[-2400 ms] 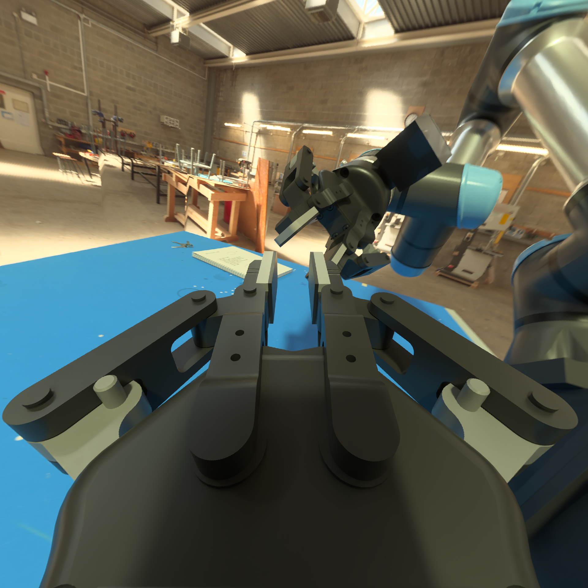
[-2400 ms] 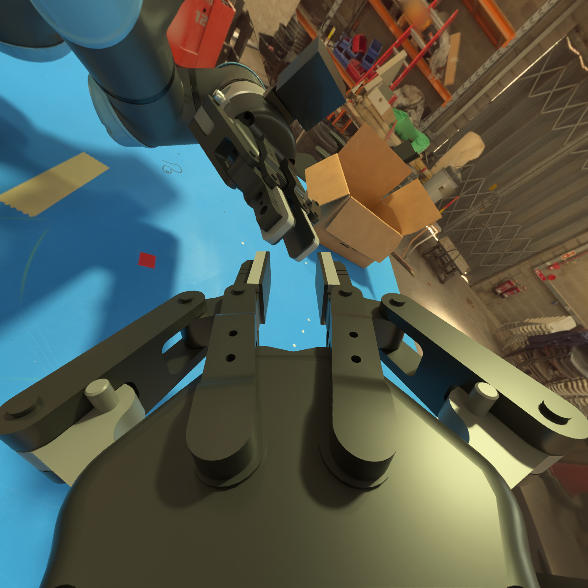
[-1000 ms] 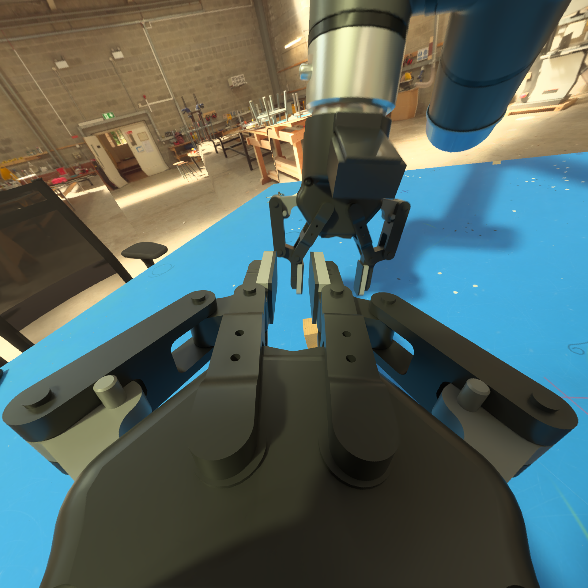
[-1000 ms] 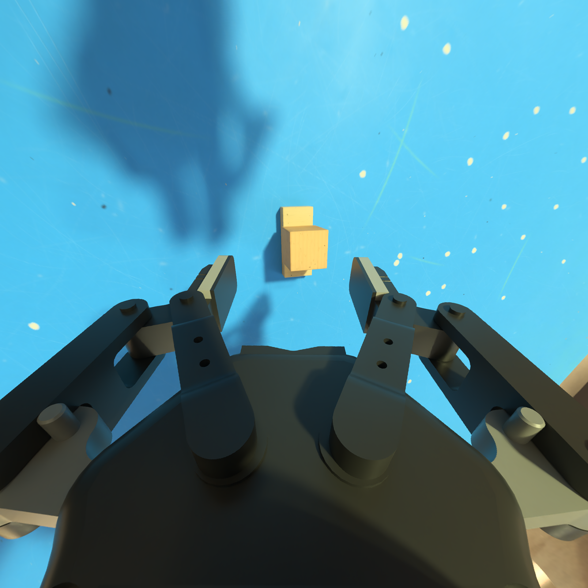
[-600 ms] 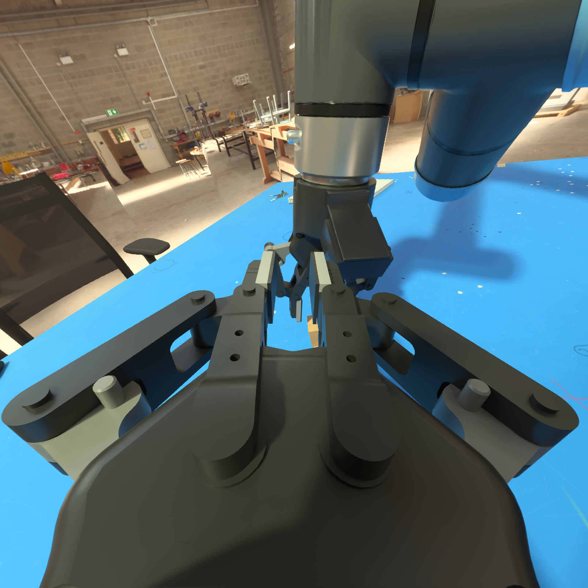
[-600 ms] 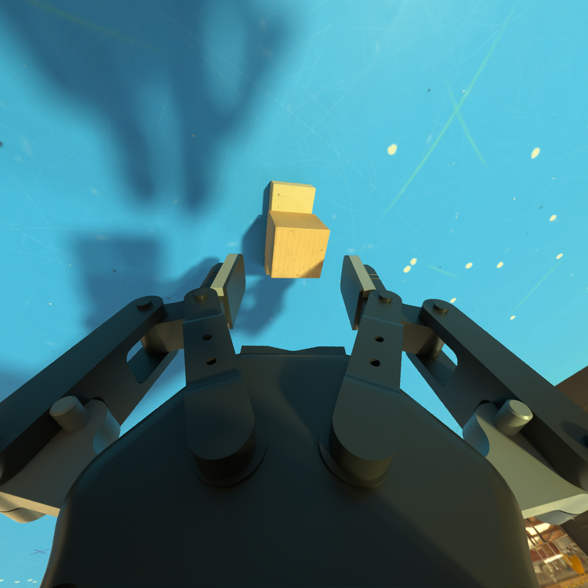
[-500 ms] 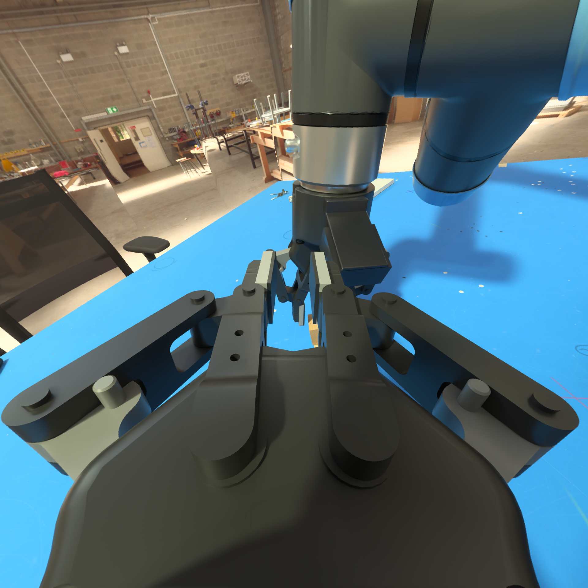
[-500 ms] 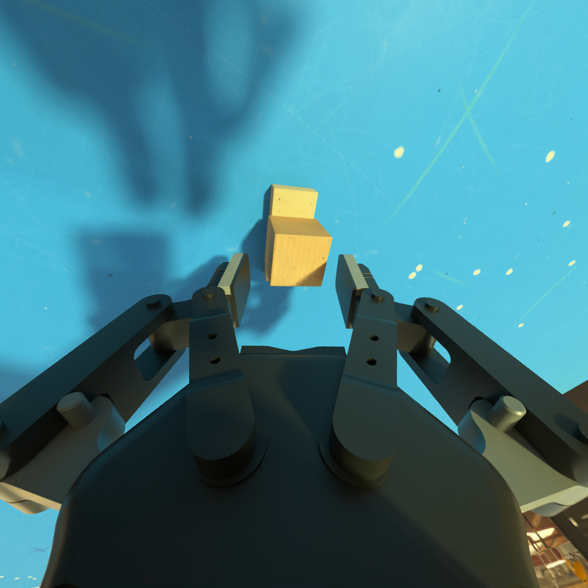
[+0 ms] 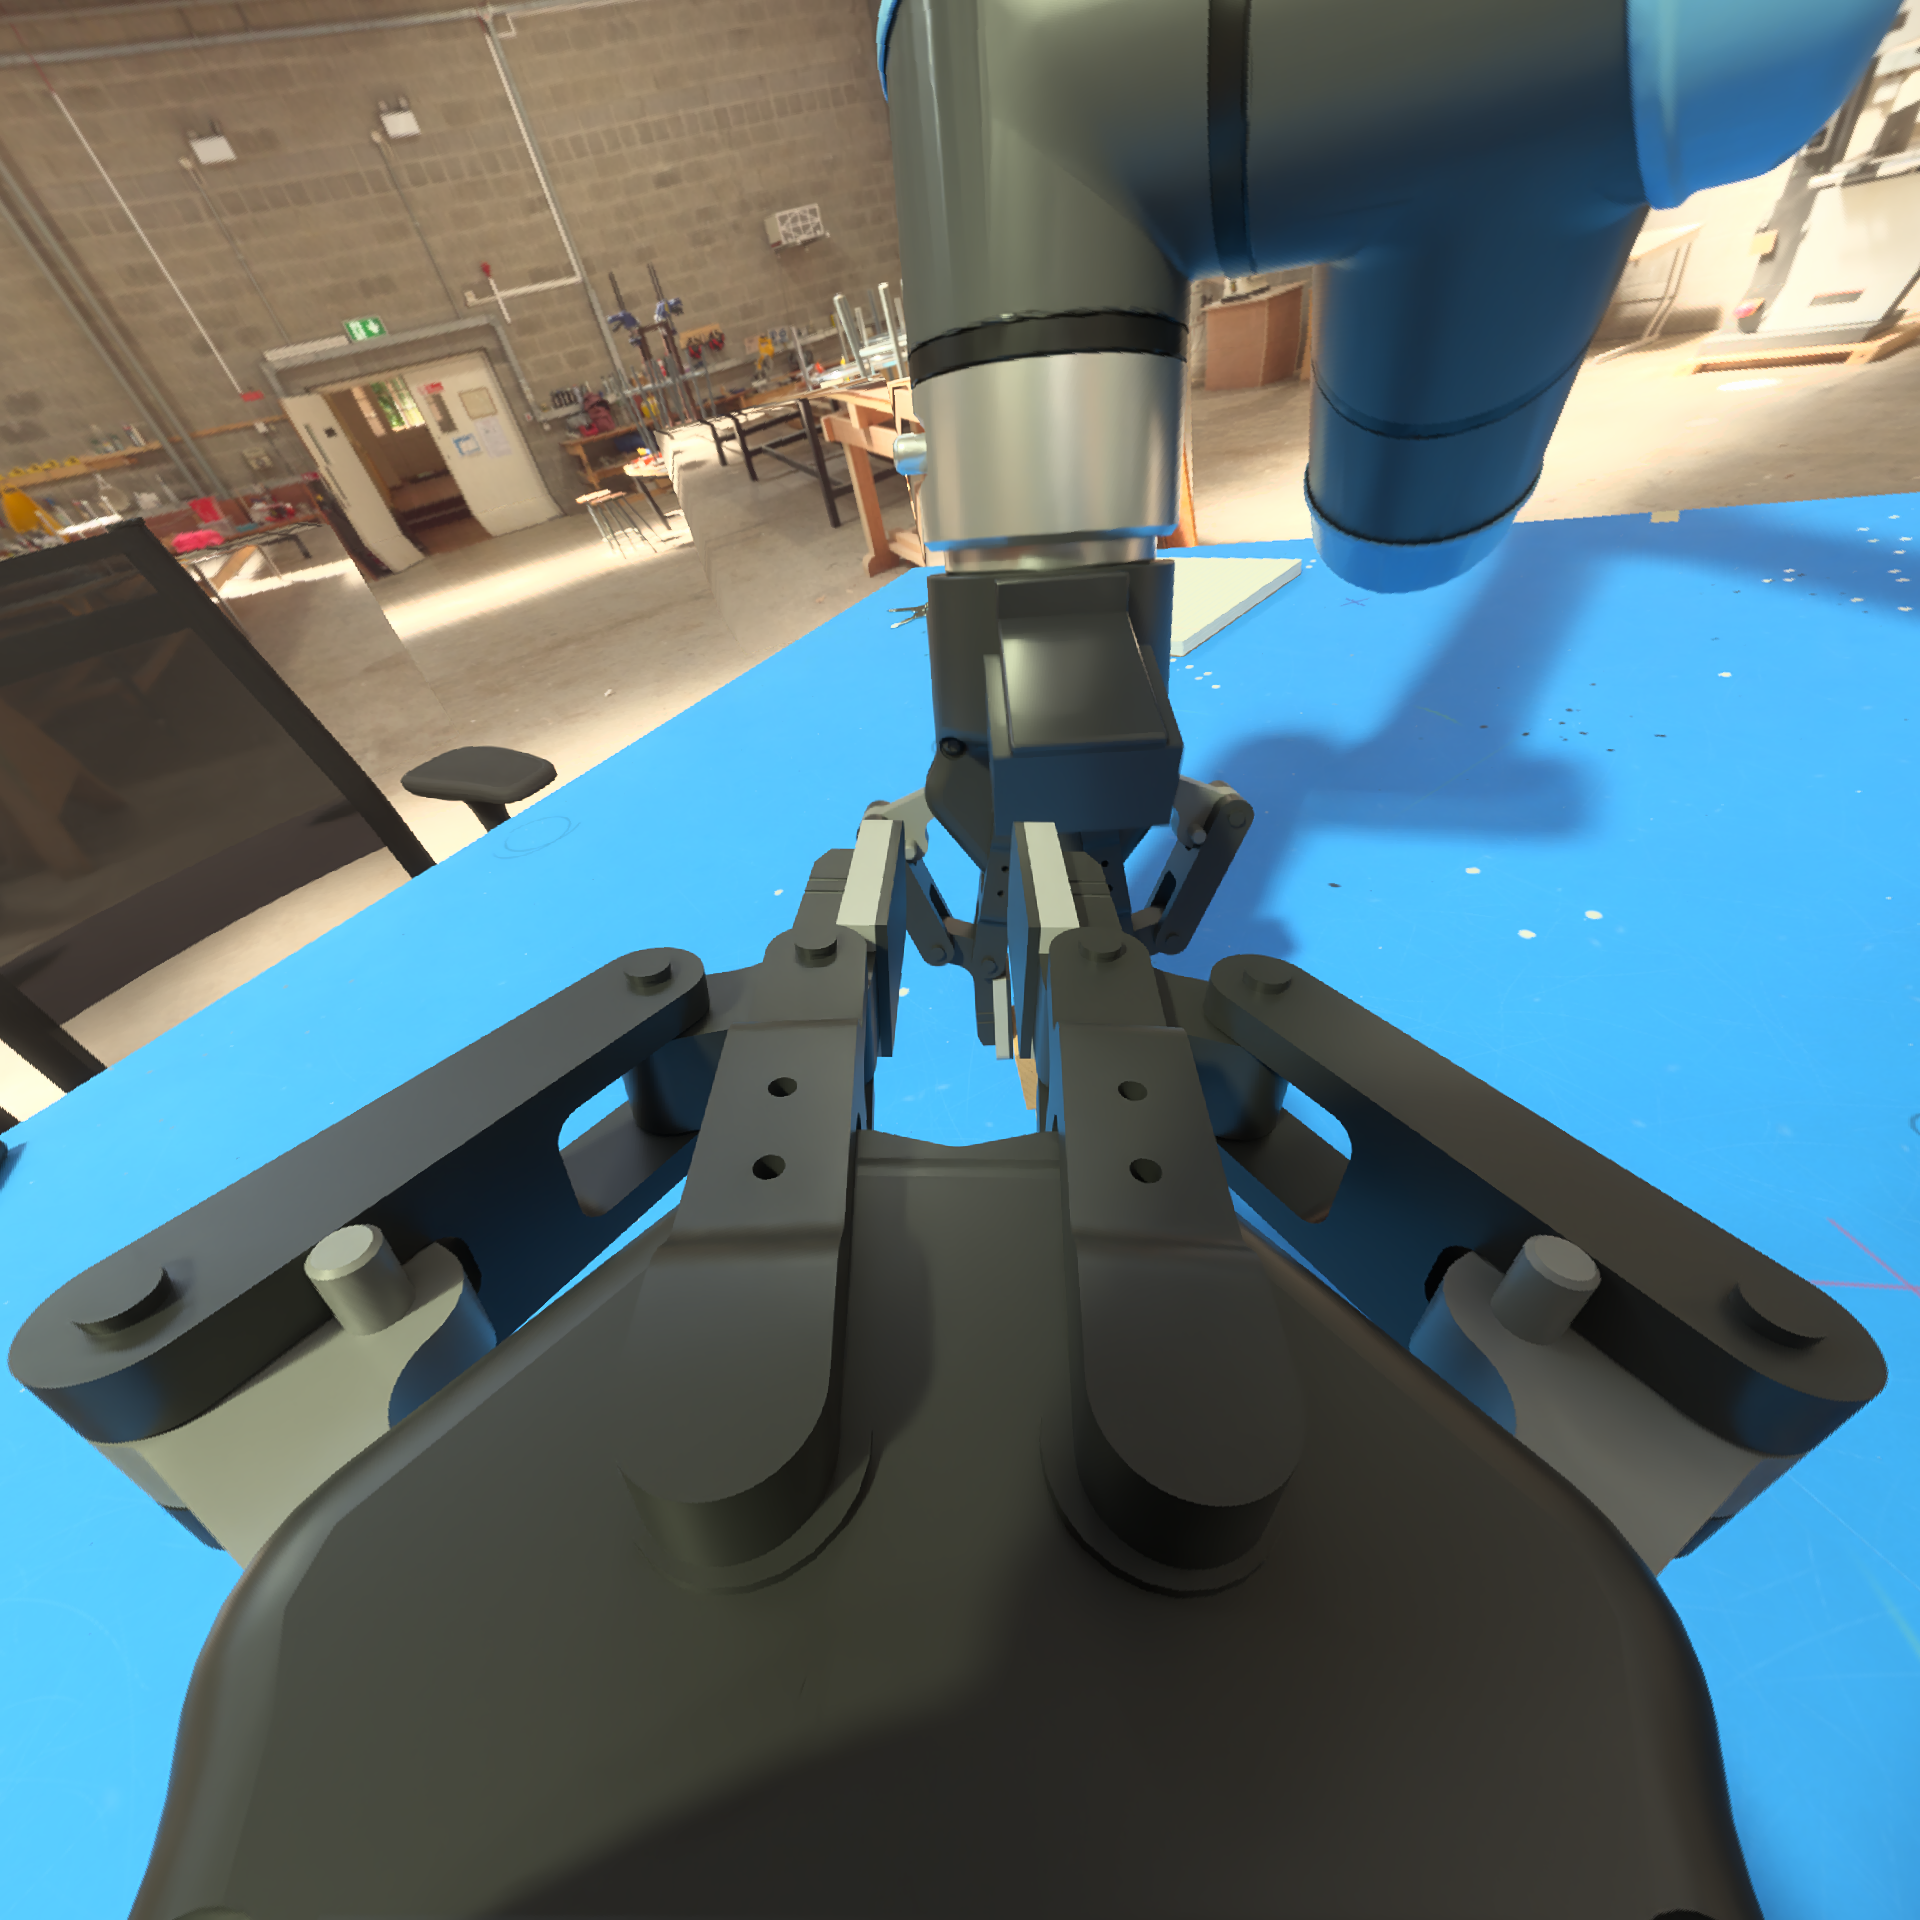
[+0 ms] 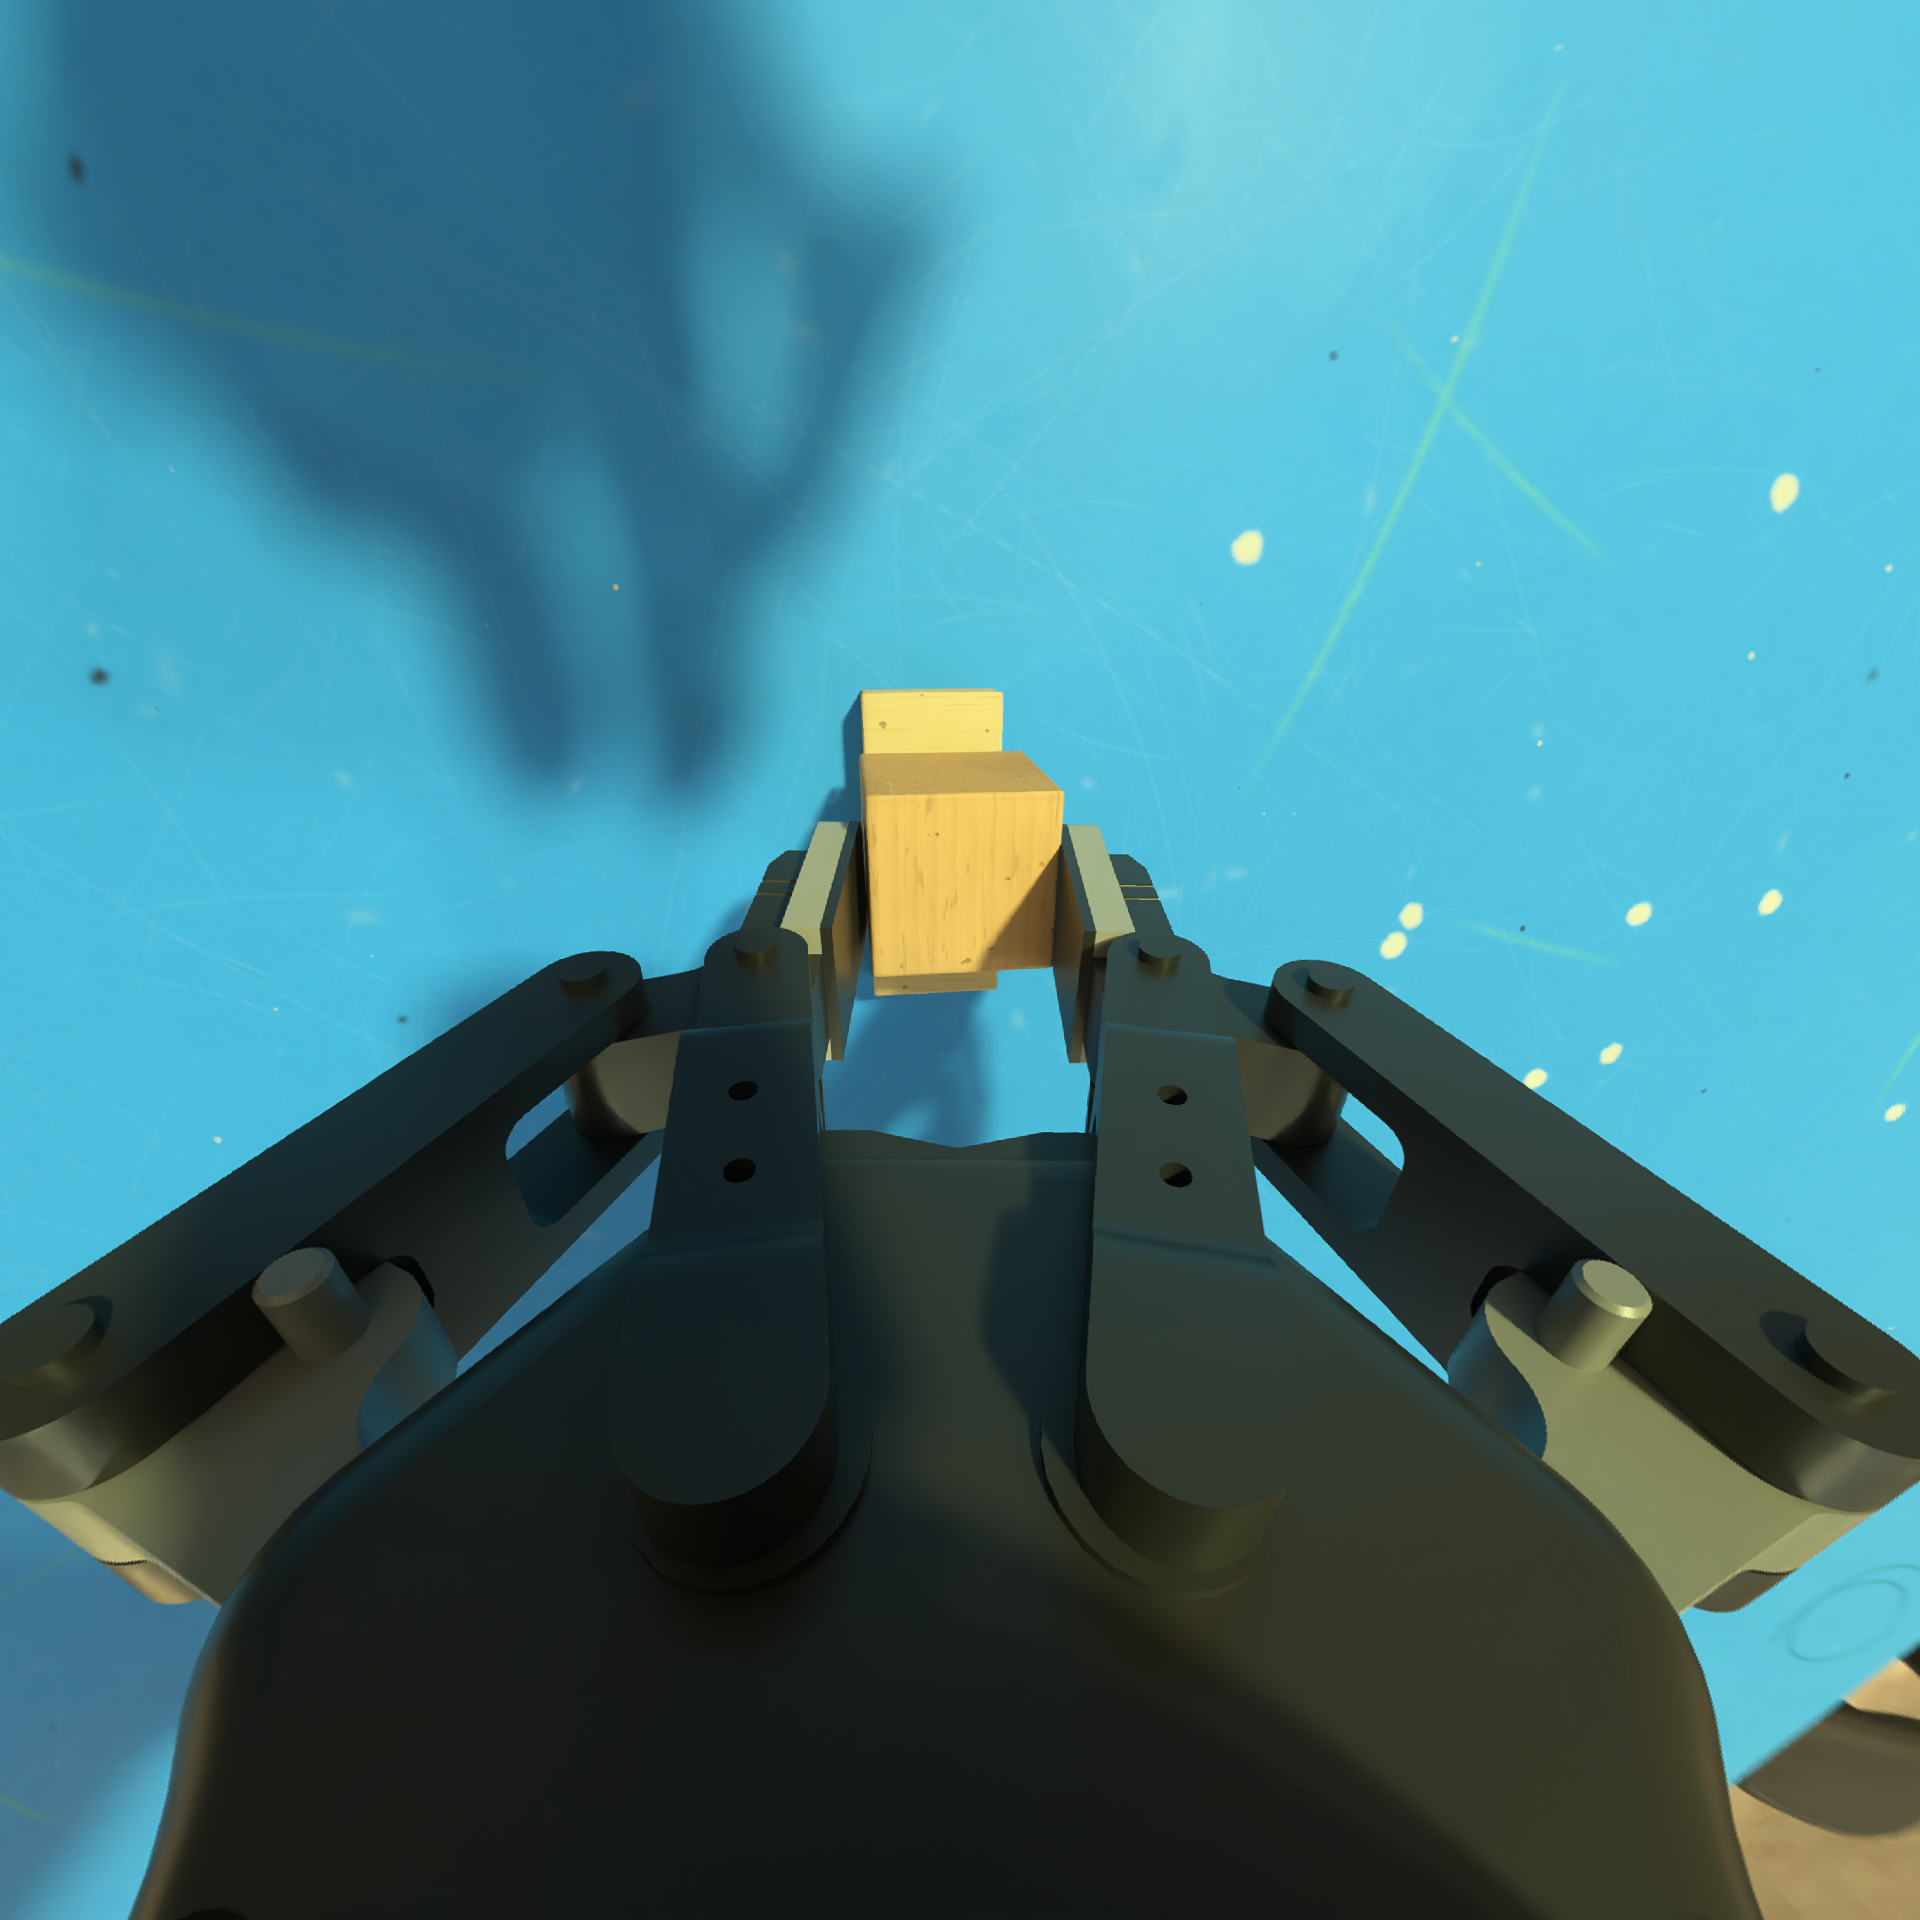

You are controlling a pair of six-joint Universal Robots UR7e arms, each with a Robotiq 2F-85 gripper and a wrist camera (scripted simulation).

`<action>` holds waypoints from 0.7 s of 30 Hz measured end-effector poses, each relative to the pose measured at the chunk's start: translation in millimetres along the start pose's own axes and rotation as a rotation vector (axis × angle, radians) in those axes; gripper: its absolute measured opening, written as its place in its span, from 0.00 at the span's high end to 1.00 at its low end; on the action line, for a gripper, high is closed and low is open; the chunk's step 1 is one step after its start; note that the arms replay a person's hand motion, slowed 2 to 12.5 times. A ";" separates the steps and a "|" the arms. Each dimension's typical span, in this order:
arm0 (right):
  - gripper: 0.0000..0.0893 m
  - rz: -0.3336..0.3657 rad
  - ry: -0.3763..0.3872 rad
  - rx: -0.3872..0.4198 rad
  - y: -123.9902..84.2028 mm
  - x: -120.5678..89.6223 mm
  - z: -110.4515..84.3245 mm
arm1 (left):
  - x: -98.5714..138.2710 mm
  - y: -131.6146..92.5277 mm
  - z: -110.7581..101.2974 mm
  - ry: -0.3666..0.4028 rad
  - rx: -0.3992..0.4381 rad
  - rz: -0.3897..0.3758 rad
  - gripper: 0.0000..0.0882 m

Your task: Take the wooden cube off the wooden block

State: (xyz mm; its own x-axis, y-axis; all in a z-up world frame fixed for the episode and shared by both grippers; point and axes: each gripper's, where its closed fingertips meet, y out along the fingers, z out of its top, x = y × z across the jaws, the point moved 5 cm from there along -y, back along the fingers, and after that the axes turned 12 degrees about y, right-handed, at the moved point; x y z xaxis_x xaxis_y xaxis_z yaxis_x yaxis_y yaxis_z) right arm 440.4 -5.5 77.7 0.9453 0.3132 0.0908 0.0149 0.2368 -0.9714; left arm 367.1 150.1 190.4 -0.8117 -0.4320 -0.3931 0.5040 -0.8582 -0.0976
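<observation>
In the right wrist view, the wooden cube [image 10: 956, 873] sits on the wooden block [image 10: 930, 720], which lies flat on the blue table [image 10: 1403, 312]. The block shows beyond the cube and as a sliver under its near edge. My right gripper [image 10: 956, 904] points down at the table and is shut on the cube, with a pad on each side face. In the left wrist view, my left gripper [image 9: 956, 904] hovers low and empty, its jaws a narrow gap apart. The right arm's wrist [image 9: 1049, 727] stands just ahead of it. Only a sliver of wood [image 9: 1027, 1086] shows.
A white pad [image 9: 1231, 603] lies at the far side of the table. Off the table's left edge stand a dark screen [image 9: 156, 727] and a chair armrest [image 9: 478, 774]. The right arm's elbow [image 9: 1455, 312] hangs over the table.
My right gripper has come down around the cube and closed its jaws onto it. The left gripper has moved and turned but kept its jaw gap.
</observation>
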 end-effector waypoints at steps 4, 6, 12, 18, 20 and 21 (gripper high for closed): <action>0.64 0.018 0.060 0.085 -5.4 2.3 -2.6 | -0.2 0.4 -1.4 -0.001 -0.005 0.000 0.79; 0.64 0.022 0.085 0.128 -9.3 3.8 -3.6 | -0.5 0.6 -1.9 0.000 -0.007 0.001 0.79; 0.64 0.025 0.147 0.243 -24.1 7.3 -6.7 | -1.1 1.7 -3.3 0.000 -0.015 0.004 0.79; 0.64 0.039 0.195 0.373 -42.3 9.0 -5.8 | -1.6 3.5 -3.6 -0.002 -0.017 0.008 0.79; 0.64 0.045 0.209 0.420 -48.7 9.3 -4.5 | -2.1 3.9 -3.1 -0.001 -0.017 0.012 0.79; 0.64 0.047 0.215 0.441 -51.8 9.5 -4.1 | -2.4 4.1 -2.9 0.000 -0.018 0.014 0.80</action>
State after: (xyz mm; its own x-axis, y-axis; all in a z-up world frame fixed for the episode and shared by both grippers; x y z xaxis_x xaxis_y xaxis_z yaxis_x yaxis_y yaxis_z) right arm 450.0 -18.6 127.9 0.9882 0.1468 -0.0433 -0.1247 0.6081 -0.7840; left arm 372.0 148.4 188.3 -0.8047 -0.4441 -0.3941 0.5205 -0.8470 -0.1083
